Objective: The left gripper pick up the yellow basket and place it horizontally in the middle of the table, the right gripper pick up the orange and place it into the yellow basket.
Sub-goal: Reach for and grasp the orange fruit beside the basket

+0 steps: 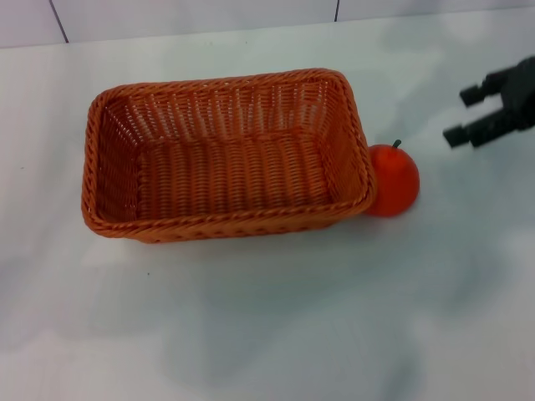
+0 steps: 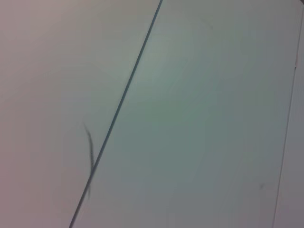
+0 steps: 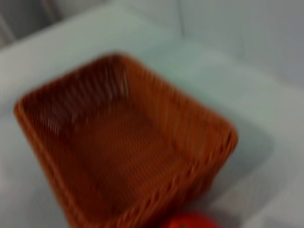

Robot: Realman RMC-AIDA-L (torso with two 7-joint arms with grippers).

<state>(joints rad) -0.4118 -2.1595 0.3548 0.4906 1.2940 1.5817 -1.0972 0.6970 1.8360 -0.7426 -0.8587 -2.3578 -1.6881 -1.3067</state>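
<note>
Yellow basket (image 1: 226, 154) lies lengthwise across the middle of the table (image 1: 267, 334), upright and empty; placement judged complete. Orange (image 1: 391, 179) sits on the table touching the basket's right end, not yet picked up. Right end effector (image 1: 472, 117) hovers near the orange, to its right, fingers apart and holding nothing. Left end effector is out of sight. Remaining: grasp the orange, deposit it in the basket.

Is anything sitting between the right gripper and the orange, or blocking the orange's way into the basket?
Nothing visible lies between the right gripper, open above the table, and the orange; only bare tabletop separates them. The orange sits against the basket's right wall, so it must be lifted over that rim. The basket is empty inside.
</note>
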